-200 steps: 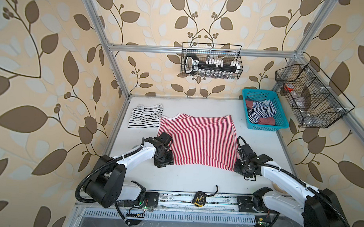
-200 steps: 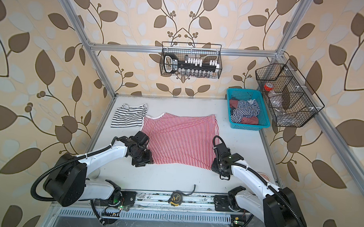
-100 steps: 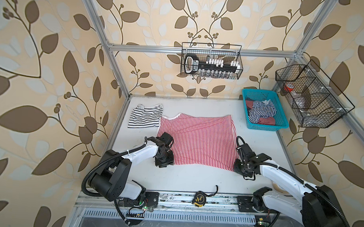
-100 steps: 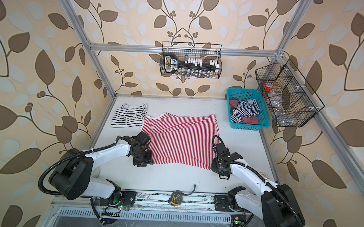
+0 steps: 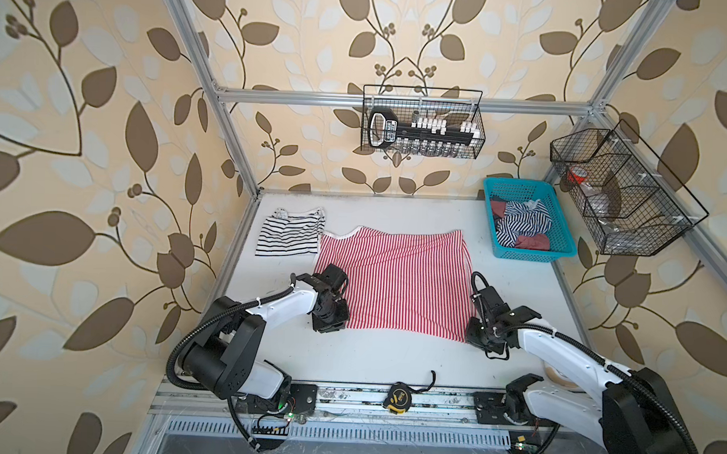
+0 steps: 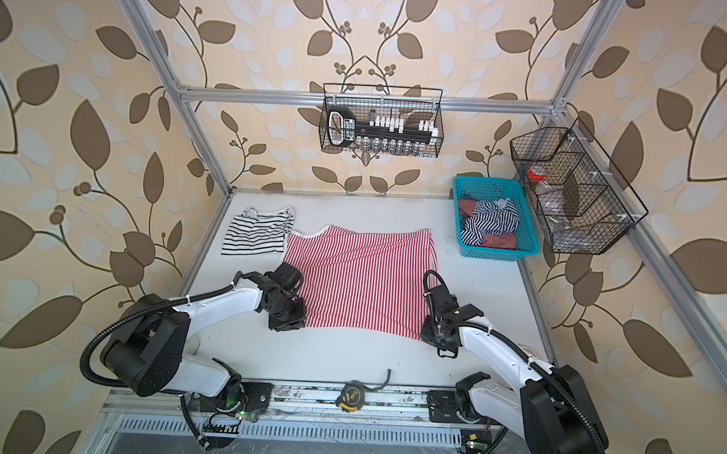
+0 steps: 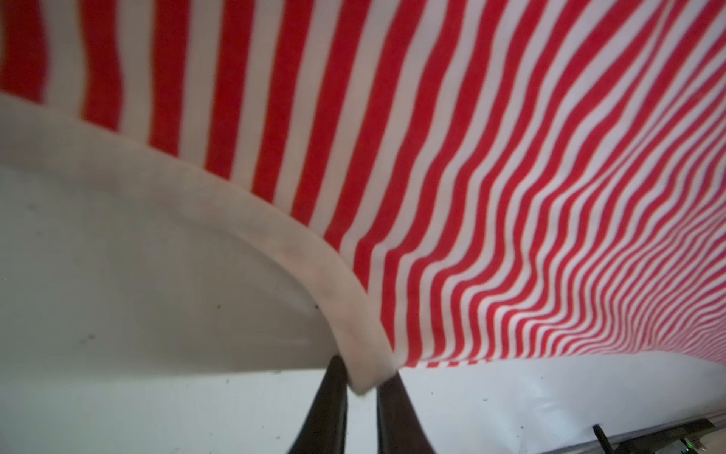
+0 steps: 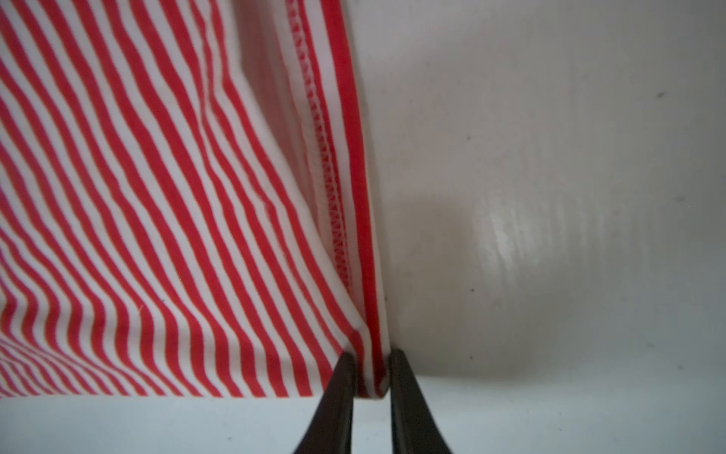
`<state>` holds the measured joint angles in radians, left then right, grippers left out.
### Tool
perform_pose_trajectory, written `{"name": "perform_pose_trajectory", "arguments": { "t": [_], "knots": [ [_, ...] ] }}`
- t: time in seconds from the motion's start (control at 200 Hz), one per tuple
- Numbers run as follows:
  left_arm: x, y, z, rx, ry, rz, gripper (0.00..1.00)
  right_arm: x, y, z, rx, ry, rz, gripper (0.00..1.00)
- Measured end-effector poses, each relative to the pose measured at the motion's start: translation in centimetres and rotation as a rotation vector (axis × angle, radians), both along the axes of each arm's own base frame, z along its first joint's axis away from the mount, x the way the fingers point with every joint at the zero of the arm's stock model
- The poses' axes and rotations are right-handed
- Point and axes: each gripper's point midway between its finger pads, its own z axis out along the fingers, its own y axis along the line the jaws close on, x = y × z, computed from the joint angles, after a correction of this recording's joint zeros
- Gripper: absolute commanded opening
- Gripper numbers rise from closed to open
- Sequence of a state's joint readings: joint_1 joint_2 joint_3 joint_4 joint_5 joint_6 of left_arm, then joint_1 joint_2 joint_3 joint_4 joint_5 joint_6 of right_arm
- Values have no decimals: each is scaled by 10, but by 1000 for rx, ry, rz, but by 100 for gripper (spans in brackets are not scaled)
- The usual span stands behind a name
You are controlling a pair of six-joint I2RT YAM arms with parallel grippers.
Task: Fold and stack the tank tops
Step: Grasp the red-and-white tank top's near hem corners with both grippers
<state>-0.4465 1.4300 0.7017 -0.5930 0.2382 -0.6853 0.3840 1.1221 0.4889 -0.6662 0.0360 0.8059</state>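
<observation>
The red-and-white tank top (image 5: 393, 279) (image 6: 360, 273) lies spread flat mid-table in both top views. My left gripper (image 5: 329, 322) (image 6: 288, 321) sits at its near left corner, shut on the white trim (image 7: 363, 377). My right gripper (image 5: 480, 338) (image 6: 433, 336) sits at the near right corner, shut on the hemmed striped edge (image 8: 373, 377). A folded black-and-white tank top (image 5: 289, 233) (image 6: 257, 230) rests at the far left. A navy-and-white tank top (image 5: 520, 221) (image 6: 489, 220) lies crumpled in the basket.
The turquoise mesh basket (image 5: 490, 191) (image 6: 459, 185) stands at the far right and also holds reddish cloth (image 5: 532, 241). Black wire baskets (image 5: 421, 122) (image 5: 625, 191) hang on the back and right frame. A tape measure (image 5: 399, 397) lies on the front rail.
Both grippers have closed onto the near corners of the red-and-white tank top. The arms have barely shifted, and the cloth lies as before.
</observation>
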Motion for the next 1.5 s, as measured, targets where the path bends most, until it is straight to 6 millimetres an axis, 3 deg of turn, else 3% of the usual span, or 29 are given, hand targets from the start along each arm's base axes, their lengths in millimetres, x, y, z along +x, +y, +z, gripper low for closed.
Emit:
{"name": "perform_pose_trajectory", "arguments": {
  "t": [0.21,0.565,0.75,0.96,1.065,1.2,1.499],
  "knots": [
    [0,-1,1,-8,0,-2,0,2,1,0,2,-6,3,0],
    [-4,0,18,-24,-34,-2,0,-4,3,7,1,-23,25,0],
    [-9,3,38,-46,-80,-3,0,-7,3,26,7,-71,24,0],
    [-13,4,47,-46,-72,-7,0,0,2,57,24,-147,12,0],
    [-8,2,56,-44,-84,-21,0,6,-1,66,30,-165,-4,0],
    [6,-2,66,-35,-103,-43,0,9,-7,63,29,-132,-19,0],
    [25,-9,60,0,-75,-82,0,33,-12,65,42,-91,5,0]
  ]
}}
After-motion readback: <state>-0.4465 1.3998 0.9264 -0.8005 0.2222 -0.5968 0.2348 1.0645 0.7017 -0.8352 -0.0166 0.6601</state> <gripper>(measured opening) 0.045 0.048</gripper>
